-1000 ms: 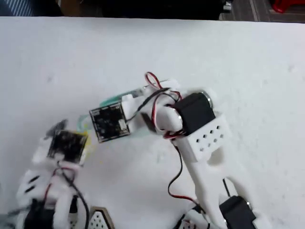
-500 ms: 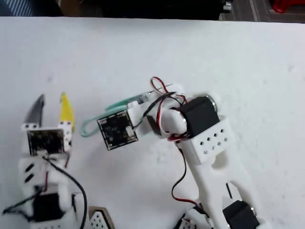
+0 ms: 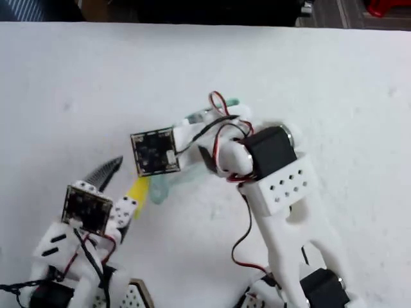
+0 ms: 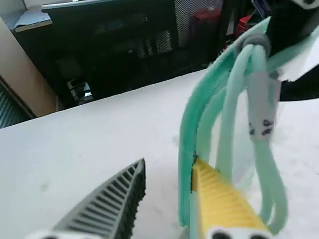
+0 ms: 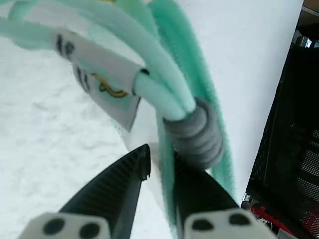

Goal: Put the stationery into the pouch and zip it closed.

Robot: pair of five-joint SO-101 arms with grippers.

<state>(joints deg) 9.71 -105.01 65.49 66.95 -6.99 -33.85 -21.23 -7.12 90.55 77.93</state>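
Note:
The mint-green pouch (image 5: pixel 199 74) hangs lifted off the white table, with a looped cord (image 4: pixel 264 164), a white tag (image 5: pixel 104 84) and a grey bead (image 5: pixel 197 132) at its top. My right gripper (image 5: pixel 159 155) is shut on the pouch's edge just under the bead. In the high view the pouch's lower end (image 3: pixel 160 189) shows below the right arm's camera board (image 3: pixel 154 153). My left gripper (image 4: pixel 169 165) is open, its yellow finger (image 4: pixel 219 199) against the pouch's zip edge (image 4: pixel 187 149) and its grey finger (image 4: pixel 114 199) apart from it. From above, the left gripper (image 3: pixel 131 172) points up-right at the pouch.
The right arm (image 3: pixel 282 186) crosses the table's middle with loose red and black wires (image 3: pixel 221 138). White table (image 3: pixel 321 77) lies open at the back and right. Dark furniture (image 4: pixel 124 45) stands beyond the table's far edge.
My left gripper has swung from the far left toward the pouch, and its yellow finger now touches the pouch. The right arm has shifted the held pouch slightly.

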